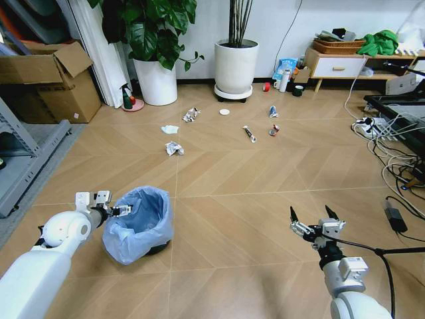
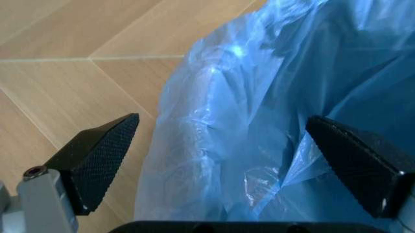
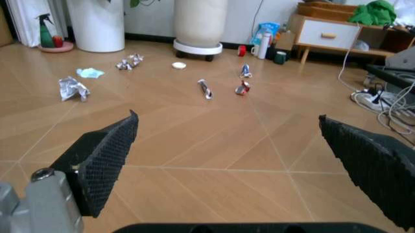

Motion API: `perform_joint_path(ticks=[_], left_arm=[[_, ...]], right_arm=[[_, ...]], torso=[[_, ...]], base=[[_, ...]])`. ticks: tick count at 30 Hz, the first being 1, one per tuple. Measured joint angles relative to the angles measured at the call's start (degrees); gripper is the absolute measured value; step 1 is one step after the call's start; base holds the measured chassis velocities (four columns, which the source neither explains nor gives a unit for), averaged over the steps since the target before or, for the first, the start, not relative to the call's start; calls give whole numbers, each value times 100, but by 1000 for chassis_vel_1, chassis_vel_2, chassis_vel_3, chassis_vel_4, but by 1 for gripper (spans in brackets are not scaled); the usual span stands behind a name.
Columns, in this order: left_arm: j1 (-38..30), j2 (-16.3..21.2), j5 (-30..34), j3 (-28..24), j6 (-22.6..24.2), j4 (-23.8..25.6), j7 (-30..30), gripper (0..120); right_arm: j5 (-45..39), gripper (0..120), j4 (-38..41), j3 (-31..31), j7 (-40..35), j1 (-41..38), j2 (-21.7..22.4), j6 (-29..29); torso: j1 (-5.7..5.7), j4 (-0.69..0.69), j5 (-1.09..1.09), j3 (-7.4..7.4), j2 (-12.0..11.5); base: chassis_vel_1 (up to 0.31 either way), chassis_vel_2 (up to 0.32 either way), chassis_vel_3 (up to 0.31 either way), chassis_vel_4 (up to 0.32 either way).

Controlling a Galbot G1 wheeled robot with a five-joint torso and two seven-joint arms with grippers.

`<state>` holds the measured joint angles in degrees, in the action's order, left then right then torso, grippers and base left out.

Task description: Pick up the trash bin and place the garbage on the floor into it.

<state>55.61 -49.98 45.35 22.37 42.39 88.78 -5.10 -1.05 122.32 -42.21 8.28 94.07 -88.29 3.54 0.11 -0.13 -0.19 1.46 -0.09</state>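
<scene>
Left gripper (image 1: pixel 125 211) sits at the near-left, right at the rim of the bin (image 1: pixel 139 226); fingers (image 2: pixel 97 155) spread wide, one outside the bag wall, the other over the inside, straddling the rim but not clamped yet. Bin stands on the floor (image 1: pixel 232 173), near-left, tipped a bit toward the arm by the look of it.

Handling, as a guess: bin is small and empty, so light; hard dark shell under a loose crinkly blue bag. Bag is soft and slippery, so a pinch on plastic alone could slide or pull the liner off. Best hold is the rim, shell and bag pinched together, deep enough that the pads bite the stiff edge. Held by one side, it will prob. hang tilted.

Right gripper (image 1: pixel 312 224) hovers near-right over bare floor, fingers (image 3: pixel 104 160) released, nothing between them.

Garbage lies well apart from the bin, mid-to-far floor: crumpled paper (image 1: pixel 174 148) closest, pale wad (image 1: pixel 170 129) behind it, foil wrapper (image 1: pixel 191 114), round lid (image 1: pixel 224 111), tube (image 1: pixel 249 133), small can (image 1: pixel 274 130), blue packet (image 1: pixel 273 111). All light; paper and foil squash easily, the lid lies flat and will be awkward to pinch, the tube and can may roll.

Around: two white planters (image 1: pixel 236 66) far centre, spray bottle (image 1: pixel 126 98) far-left, boxes (image 1: pixel 53 83) and a shelf frame left, low cabinet (image 1: pixel 339 66) far-right. Cables (image 1: pixel 392 159) and a power strip sprawl on the right: snag risk for the base. Route from bin to litter looks open.
</scene>
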Motion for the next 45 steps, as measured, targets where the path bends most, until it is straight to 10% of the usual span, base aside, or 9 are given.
perform_joint_path(ticks=[28,38,45], left_arm=[[-282,-116,-128,-157,-20,-552,291,2],[-161,-181,-67,70,-110,-289,252,0],[529,-207,78,761,-277,806,-246,0]], right_arm=[[-30,100,-29,92,-146,-29,-30,81],[-69,100,72,85,-367,-78,39,342],[-257,100,119,44,-584,-188,144,399]], torso=[[0,0,2,0,0],[0,0,1,0,0],[0,0,2,-1,0]], base=[[0,0,0,0],[0,0,0,0],[0,0,0,0]])
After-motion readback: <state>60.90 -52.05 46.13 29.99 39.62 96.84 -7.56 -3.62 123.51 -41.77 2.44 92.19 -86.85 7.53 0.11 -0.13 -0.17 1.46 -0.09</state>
